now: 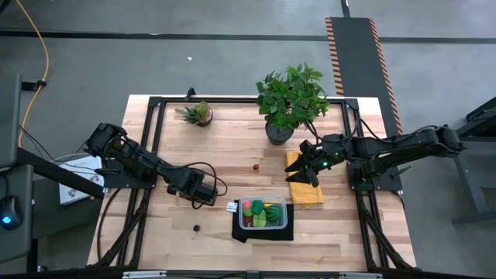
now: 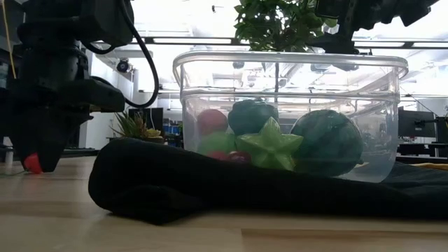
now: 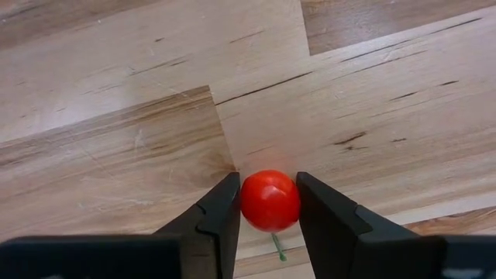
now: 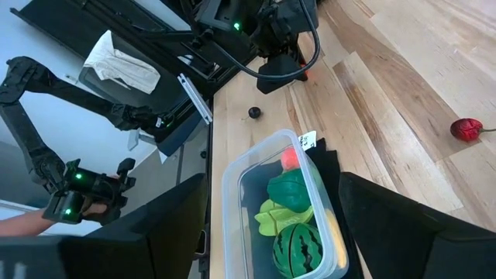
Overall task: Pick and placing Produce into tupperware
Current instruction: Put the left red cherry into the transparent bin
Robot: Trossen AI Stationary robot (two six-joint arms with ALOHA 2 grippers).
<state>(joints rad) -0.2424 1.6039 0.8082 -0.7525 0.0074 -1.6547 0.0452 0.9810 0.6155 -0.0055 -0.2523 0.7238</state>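
Note:
A clear tupperware (image 1: 262,203) (image 2: 294,63) sits on a black mat and holds a toy watermelon (image 2: 327,142), a green star fruit (image 2: 269,145) and other green and red pieces. My left gripper (image 1: 208,198) (image 3: 267,190) is to the tupperware's left, low over the table and shut on a small red round piece (image 3: 270,200). My right gripper (image 1: 310,172) (image 4: 273,182) hangs open above a yellow cloth, right of the tupperware, touching nothing. A dark red piece (image 1: 256,165) (image 4: 466,129) and a small dark berry (image 1: 196,228) (image 4: 253,112) lie loose on the wood. My left gripper pinches the red round piece by its two opposite sides (image 3: 246,203), one finger (image 3: 221,213) on each. The fingers come from above, pointing down at the table. A thin green stem (image 3: 277,246) sticks out of the piece. Whether the piece rests on the wood or is lifted, I cannot tell.
The black mat (image 1: 263,231) (image 2: 154,185) lies under the tupperware near the table's near edge. The yellow cloth (image 1: 306,190) is to its right. A large potted plant (image 1: 291,97) and a small one (image 1: 198,114) stand at the far edge. A black frame borders the table.

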